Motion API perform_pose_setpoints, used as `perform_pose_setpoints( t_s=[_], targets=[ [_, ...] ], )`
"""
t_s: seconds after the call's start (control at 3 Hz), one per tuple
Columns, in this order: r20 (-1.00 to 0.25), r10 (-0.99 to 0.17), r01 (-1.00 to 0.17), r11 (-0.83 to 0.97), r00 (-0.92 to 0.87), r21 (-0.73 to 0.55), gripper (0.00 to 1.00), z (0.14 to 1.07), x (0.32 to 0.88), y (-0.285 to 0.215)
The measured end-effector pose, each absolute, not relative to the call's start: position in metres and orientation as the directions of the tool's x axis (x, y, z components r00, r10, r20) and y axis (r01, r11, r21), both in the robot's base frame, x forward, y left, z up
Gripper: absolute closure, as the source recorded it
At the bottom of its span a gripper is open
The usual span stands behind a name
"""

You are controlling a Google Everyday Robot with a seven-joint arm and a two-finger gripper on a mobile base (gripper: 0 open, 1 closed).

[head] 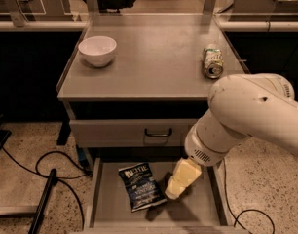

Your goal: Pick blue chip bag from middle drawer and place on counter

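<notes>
The blue chip bag (140,186) lies flat on the floor of the open middle drawer (107,204), left of centre, white lettering facing up. My gripper (174,193) hangs over the drawer just right of the bag, close above the floor, its cream-coloured end pointing down and left. It holds nothing that I can see. The counter (154,57) is the grey top of the cabinet above.
A white bowl (97,50) stands at the counter's left. A green-and-silver can (213,61) lies on its side at the right. A closed drawer front with a black handle (158,132) sits above the open drawer. Black cables (46,172) run over the floor at left.
</notes>
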State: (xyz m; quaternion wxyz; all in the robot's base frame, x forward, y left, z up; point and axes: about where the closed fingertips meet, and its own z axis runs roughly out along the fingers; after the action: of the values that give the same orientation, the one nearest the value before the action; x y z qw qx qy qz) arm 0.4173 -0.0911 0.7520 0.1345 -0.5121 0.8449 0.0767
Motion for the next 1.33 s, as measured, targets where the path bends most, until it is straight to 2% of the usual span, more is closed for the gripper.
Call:
perform_pose_setpoints(
  t_s=[0.33, 0.67, 1.0, 1.33],
  targets=[
    [-0.306, -0.845, -0.886, 0.464, -0.439, -0.008, 0.00, 0.752, 0.417, -0.091],
    [-0.312, -0.830, -0.879, 0.474, -0.463, 0.044, 0.00, 0.715, 0.412, -0.088],
    [-0.350, -0.771, -0.839, 0.536, -0.532, 0.094, 0.00, 0.632, 0.420, -0.078],
    [-0.350, -0.771, -0.839, 0.536, -0.532, 0.094, 0.00, 0.632, 0.420, -0.078]
  ],
)
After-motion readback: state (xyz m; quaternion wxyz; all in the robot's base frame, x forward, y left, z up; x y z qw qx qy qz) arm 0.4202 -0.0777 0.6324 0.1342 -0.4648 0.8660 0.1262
